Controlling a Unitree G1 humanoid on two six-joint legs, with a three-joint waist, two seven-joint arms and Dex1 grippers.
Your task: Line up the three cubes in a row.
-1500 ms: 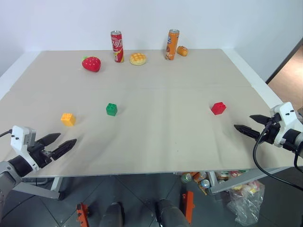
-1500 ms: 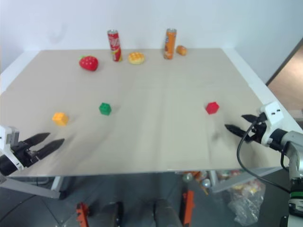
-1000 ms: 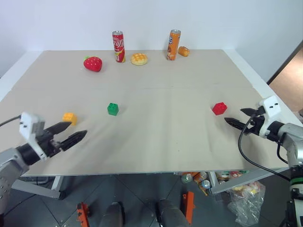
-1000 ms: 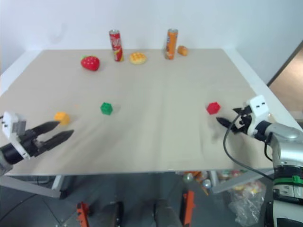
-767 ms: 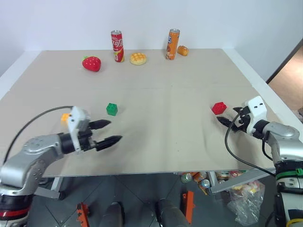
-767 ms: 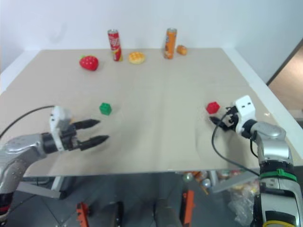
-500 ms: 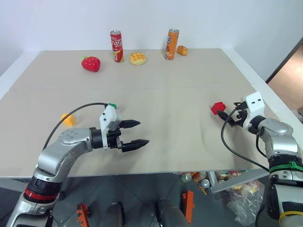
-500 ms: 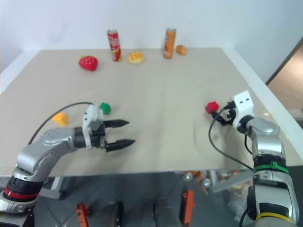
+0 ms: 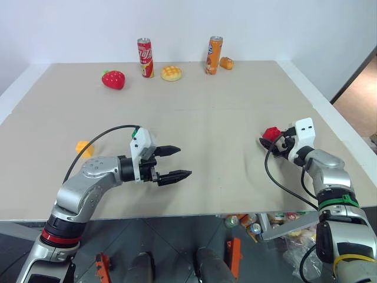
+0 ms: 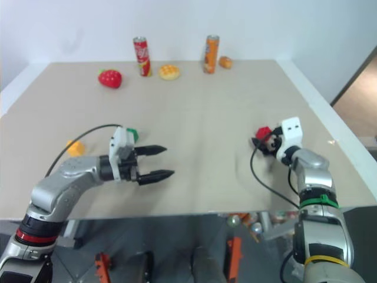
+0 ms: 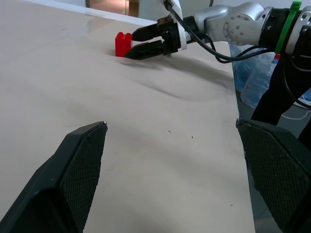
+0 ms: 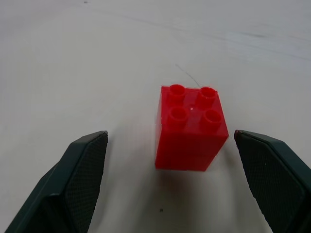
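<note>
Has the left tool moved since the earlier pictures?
Yes. The left tool has swung in from the table's left edge toward the middle, passing the yellow-orange cube, which stays in place.

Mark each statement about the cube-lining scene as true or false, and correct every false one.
1. The right pincer stands open with the red cube ahead of it, between its fingers' lines. True.
2. The red cube is lifted off the table. False: it sits on the table, studs up, ungripped.
3. The left pincer is shut on the green cube. False: it is open and holds nothing; the green cube lies behind its wrist.
4. The yellow-orange cube lies apart from the other two cubes, toward the robot's left. True.
5. The three cubes already form a close row. False: they lie spread far apart across the table.
</note>
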